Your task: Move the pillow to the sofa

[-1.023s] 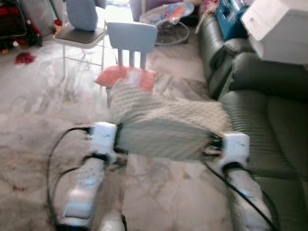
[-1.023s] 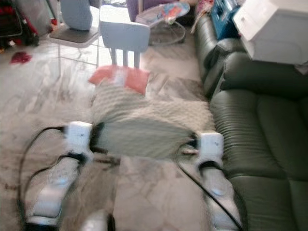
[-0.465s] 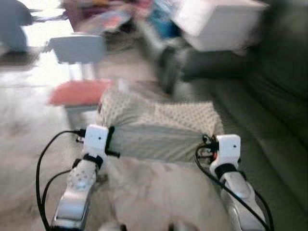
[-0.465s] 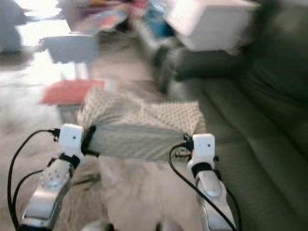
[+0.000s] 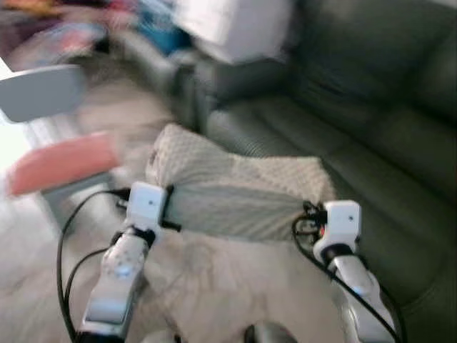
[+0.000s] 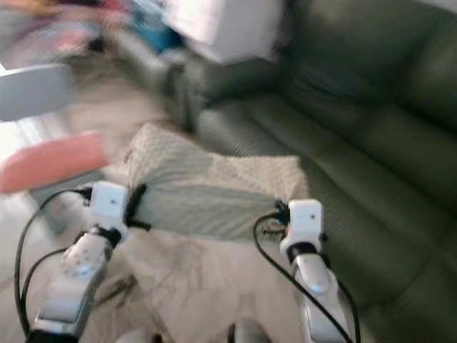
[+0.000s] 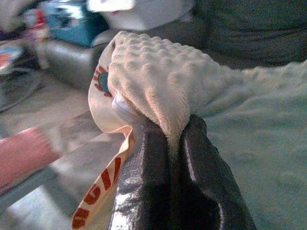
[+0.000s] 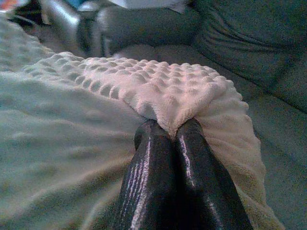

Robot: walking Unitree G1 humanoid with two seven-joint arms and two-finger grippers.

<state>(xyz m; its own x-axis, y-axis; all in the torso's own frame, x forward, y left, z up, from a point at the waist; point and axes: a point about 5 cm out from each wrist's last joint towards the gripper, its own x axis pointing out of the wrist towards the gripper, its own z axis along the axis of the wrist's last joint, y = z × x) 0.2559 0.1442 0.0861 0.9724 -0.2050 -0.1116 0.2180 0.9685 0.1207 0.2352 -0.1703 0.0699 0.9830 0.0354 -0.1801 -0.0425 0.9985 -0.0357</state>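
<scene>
Blurring around pillow (image 5: 243,189), both end effectors pinching its corners, sofa (image 5: 371,143) cropped

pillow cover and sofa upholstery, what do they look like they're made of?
Pillow: soft plush fleece, probably minky-dot type, judging by the raised bumps and the way it bunches between the right gripper and left gripper. Sofa: dark leather or faux leather, smooth with a slight sheen; can't tell which.
</scene>
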